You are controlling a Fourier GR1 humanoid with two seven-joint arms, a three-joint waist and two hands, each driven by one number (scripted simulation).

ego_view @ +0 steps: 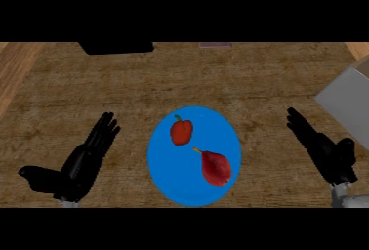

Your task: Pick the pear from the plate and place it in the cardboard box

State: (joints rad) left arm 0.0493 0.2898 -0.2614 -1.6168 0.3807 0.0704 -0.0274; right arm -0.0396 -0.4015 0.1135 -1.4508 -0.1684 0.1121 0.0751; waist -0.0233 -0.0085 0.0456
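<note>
A: Pear (215, 169) first. Dark red, lying on its side on the lower right part of the blue plate (162, 161), stem pointing up-left toward the plate's middle. Nothing touching it.

B: Handling?

A: My guess: light, stiff, smooth skin, rounded, so it could roll or slip out of a pinch. I'd take it across the fat lower body, not the narrow neck, and never by the stem.

B: What's beside it?

A: A red bell pepper (181, 132) with a green stem, on the upper part of the same plate. Near the pear's stem end but apart from it. Fingers coming in from the right or below should miss it.

B: Hands?

A: Right hand (326, 151) to the right of the plate, fingers straight and pointing up-left, holding nothing. Left hand (81, 163) on the left side, fingers also straight, thumb out to the side, holding nothing. Both well clear of the plate.

B: Box?

A: Grey-sided cardboard box (344, 105) at the right edge, cut off by the frame; I can't see its opening from here. Its near wall stands just above the right hand.

B: Room?

A: Bare wooden counter (86, 83) between plate and box, short path to the right. The pear likely needs lifting over that wall. Dark object (115, 47) at the far edge, out of the way.
</note>
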